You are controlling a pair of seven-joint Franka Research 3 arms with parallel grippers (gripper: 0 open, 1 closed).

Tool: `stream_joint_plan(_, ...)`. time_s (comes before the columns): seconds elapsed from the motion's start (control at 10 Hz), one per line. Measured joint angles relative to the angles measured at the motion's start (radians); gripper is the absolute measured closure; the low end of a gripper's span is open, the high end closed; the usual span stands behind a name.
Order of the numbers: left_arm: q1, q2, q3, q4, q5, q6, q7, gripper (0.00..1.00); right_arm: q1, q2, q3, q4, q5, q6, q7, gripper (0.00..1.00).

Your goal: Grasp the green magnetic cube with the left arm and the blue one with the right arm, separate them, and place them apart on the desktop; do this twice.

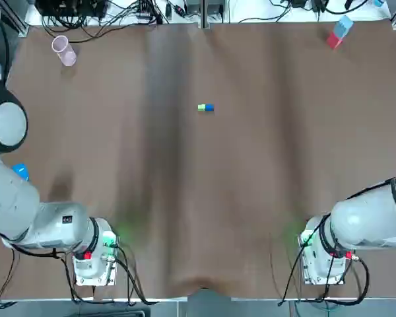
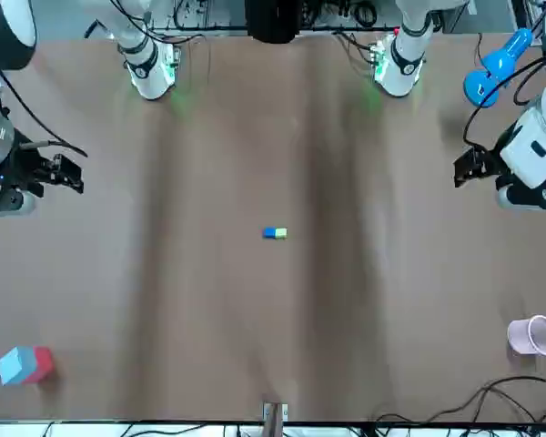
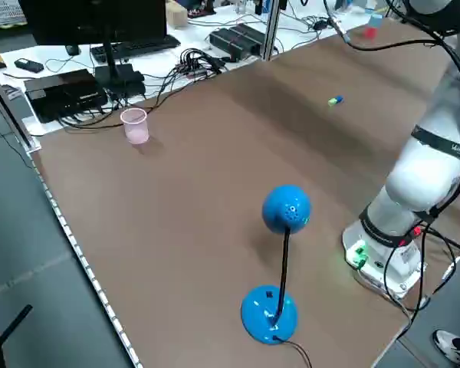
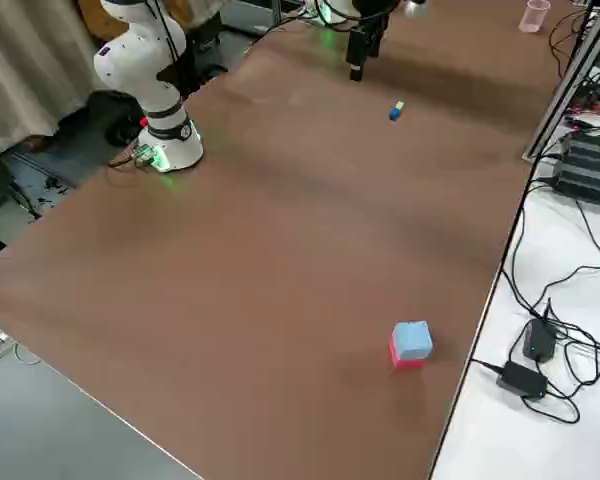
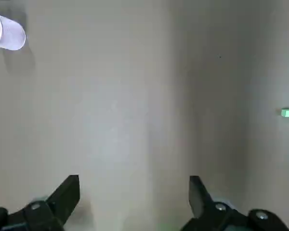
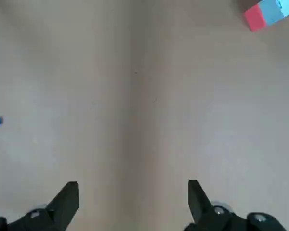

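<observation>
Sitting joined slightly toward 12 o'clock of the brown tabletop's (image 1: 185,198) middle in the top view, the small green magnetic cube (image 1: 200,107) touches the small blue magnetic cube (image 1: 210,107) at its 3 o'clock face. The left gripper (image 5: 135,185) hangs near the 9 o'clock side and the right gripper (image 6: 132,187) near 3 o'clock, both with fingers spread, grasping nothing.

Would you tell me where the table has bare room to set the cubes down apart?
The joined green cube and blue cube sit alone mid-table, bare table on both sides and toward the robot. Taken: pink cup far-left corner, red-and-blue block far-right corner, blue lamp at the left edge. Left gripper and right gripper hang open at the sides.
</observation>
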Motion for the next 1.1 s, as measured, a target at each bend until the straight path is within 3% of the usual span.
stream_joint_plan(0.5,-0.025,0.023,-0.003,-0.005,-0.001,0.062,-0.075,0.00,0.000,0.000,0.000,0.018,0.000,0.002,0.022,0.00)
stream_joint_plan(0.8,-0.159,0.121,-0.008,-0.013,0.000,0.136,-0.520,0.00,0.022,0.001,0.003,0.026,0.000,0.004,0.168,0.00)
stream_joint_plan(1.1,-0.293,0.227,-0.010,-0.015,0.001,0.179,-0.784,0.00,0.086,0.018,0.009,0.023,0.003,0.093,0.547,0.03)
